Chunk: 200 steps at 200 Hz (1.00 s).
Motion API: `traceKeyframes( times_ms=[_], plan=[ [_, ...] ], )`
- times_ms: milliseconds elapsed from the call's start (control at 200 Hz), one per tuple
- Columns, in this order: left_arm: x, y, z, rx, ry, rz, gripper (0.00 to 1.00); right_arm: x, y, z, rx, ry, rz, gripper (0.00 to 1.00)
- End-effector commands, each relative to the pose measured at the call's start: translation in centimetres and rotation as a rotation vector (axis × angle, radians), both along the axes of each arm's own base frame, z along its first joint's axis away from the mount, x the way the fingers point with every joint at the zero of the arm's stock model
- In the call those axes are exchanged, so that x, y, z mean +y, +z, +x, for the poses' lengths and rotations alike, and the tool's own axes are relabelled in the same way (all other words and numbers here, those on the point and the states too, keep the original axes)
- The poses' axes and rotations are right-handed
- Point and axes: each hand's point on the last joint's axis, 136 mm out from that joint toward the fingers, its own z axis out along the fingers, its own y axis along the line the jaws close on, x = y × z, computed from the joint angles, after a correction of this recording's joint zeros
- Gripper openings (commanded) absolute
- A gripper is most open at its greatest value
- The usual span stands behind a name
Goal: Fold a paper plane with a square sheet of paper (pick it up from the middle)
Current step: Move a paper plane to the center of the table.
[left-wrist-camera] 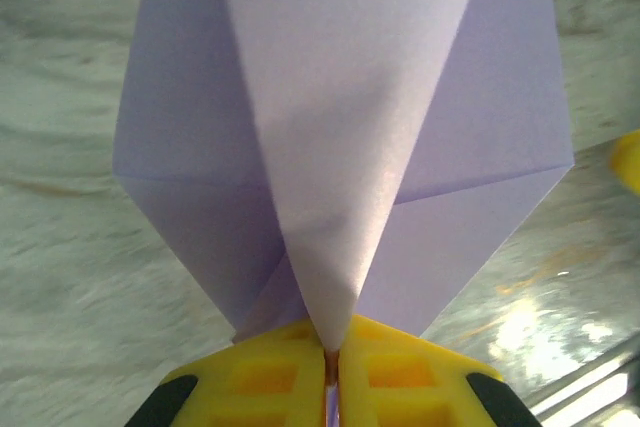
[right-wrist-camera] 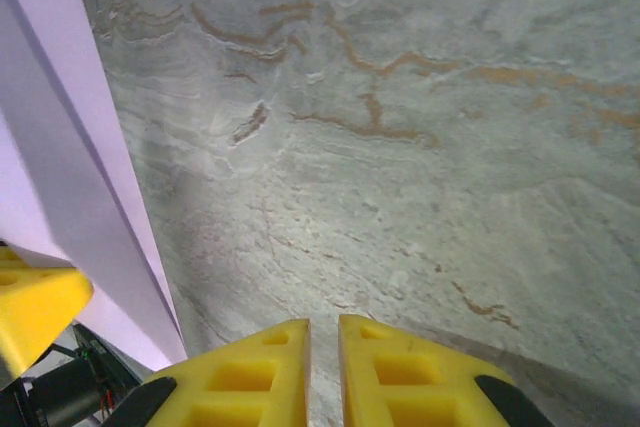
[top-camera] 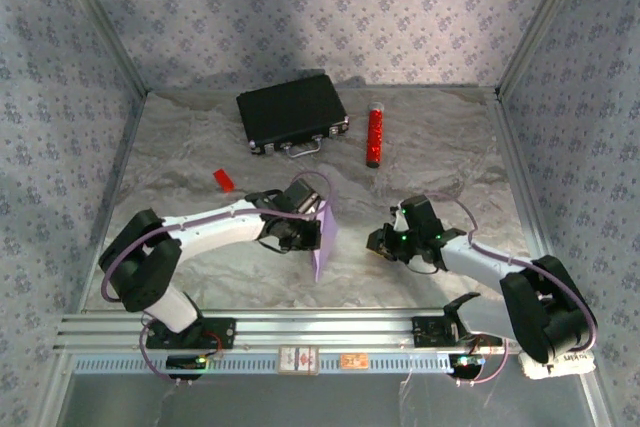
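The square sheet of paper is creased into a pale lilac pointed shape and stands on edge above the table, left of centre. My left gripper is shut on it. In the left wrist view the yellow fingers pinch the paper's narrow folded tip, and the layers fan out away from them. My right gripper hovers to the right of the paper, apart from it. Its jaws stand almost together with a thin slit and nothing in it. The lilac paper rises at the left edge of the right wrist view.
A black case lies at the back, with a red cylinder to its right. A small red block sits behind the left arm. Patterned walls and metal rails bound the grey marbled table.
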Motion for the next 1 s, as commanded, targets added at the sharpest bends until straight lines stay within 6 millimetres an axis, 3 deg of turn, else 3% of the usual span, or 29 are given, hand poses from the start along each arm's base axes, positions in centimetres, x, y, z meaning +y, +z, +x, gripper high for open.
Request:
traceKeyframes(
  times_ms=[0,375,635,835,994],
  plan=[
    [2.9,-0.2,-0.5,0.004,-0.030,0.155,0.10,0.4,0.8,0.4,-0.021,0.014,-0.011,0.16],
    [2.8,-1.7,-0.6,0.056,-0.038,0.202,0.14,0.8,0.4,0.3,-0.016,0.030,-0.021,0.16],
    [2.0,-1.6,-0.5,0.056,-0.034,0.163,0.25,0.9,0.0,0.1,-0.004,0.038,-0.026,0.17],
    [1.6,-1.6,-0.4,0.056,-0.040,0.144,0.24,1.2,-0.1,0.2,0.001,0.049,-0.017,0.17],
    [1.7,-1.5,-0.3,0.043,-0.038,0.154,0.18,2.4,1.3,0.6,-0.042,0.067,0.027,0.19]
  ],
)
